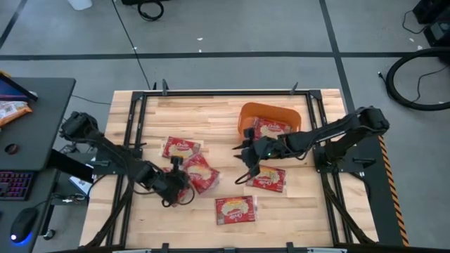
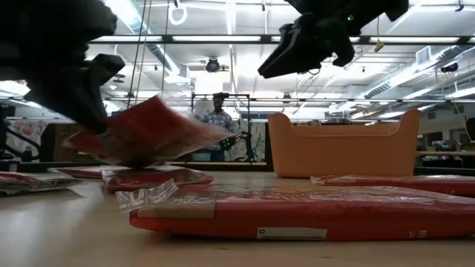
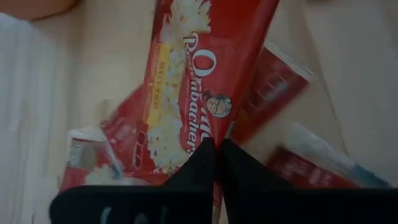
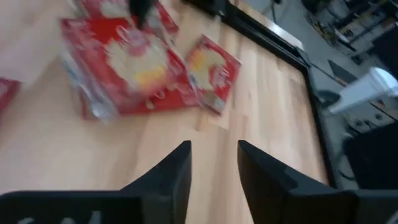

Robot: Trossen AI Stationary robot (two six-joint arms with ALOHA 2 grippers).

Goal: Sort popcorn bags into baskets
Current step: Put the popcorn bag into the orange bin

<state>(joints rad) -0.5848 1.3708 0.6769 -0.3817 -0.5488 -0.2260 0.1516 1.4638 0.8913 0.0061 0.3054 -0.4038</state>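
The left end effector [image 1: 176, 184], lower left of centre, is clamped on a popcorn bag [image 3: 199, 87]; the basket [image 1: 247, 114] lies up and right (nearer the right end effector [image 1: 247, 158], fingers apart).

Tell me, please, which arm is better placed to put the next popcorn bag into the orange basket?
Probably the left: the left gripper is already shut on a popcorn bag, lifted off the table. The right gripper is open and empty, though nearer the orange basket.
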